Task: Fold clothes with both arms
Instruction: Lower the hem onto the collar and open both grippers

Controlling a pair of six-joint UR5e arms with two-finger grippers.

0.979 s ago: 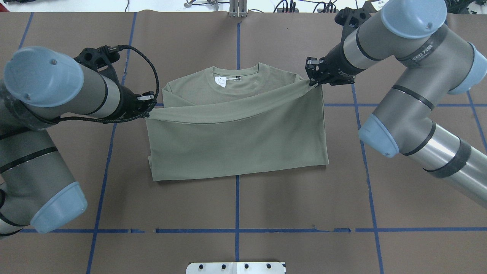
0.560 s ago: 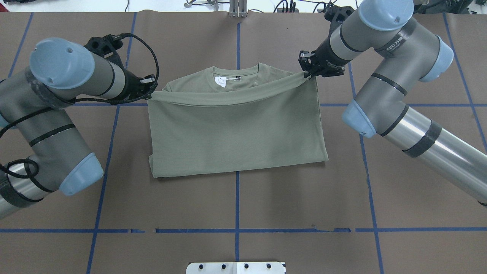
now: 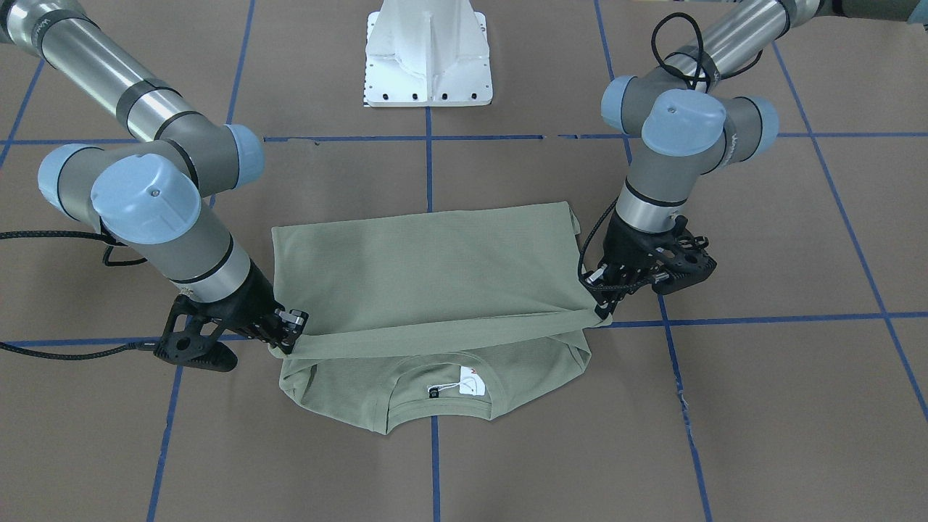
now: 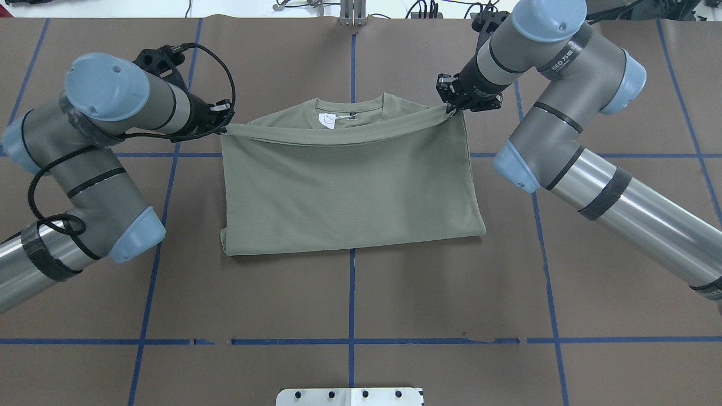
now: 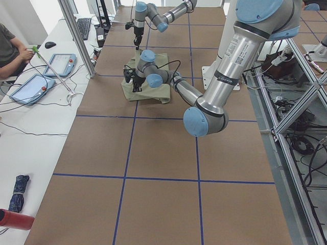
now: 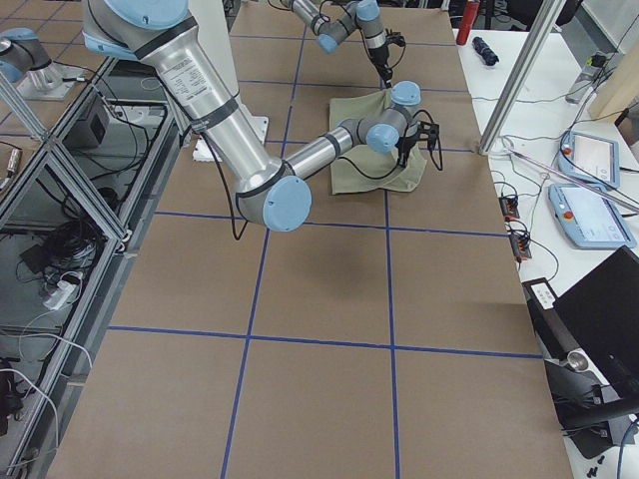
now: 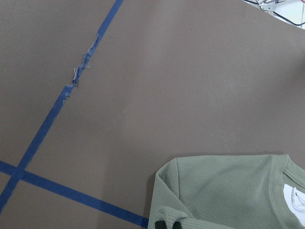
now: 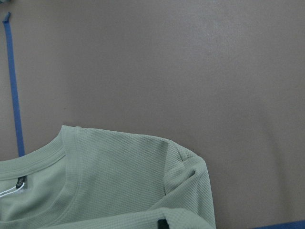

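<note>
The sage-green shirt (image 4: 350,192) lies folded on the brown table, collar (image 4: 350,110) and white neck tag (image 4: 327,119) at the far side. Its lower half is drawn up over the body, hem stretched between both grippers just below the collar. My left gripper (image 4: 223,128) is shut on the hem's left corner. My right gripper (image 4: 451,110) is shut on the hem's right corner. In the front-facing view the shirt (image 3: 428,268) shows with the left gripper (image 3: 600,310) on the right and the right gripper (image 3: 286,339) on the left. The wrist views show the shoulders (image 7: 224,191) (image 8: 119,181).
Blue tape lines (image 4: 352,299) grid the brown table. The white base pedestal (image 3: 428,58) stands at the robot's side. A metal bracket (image 4: 352,14) sits at the far edge. An operator (image 5: 7,46) and tablets are at a side table.
Both grippers have carried the hem away from the robot toward the collar. The folded layer now covers more of the chest, and both arms have come lower.
</note>
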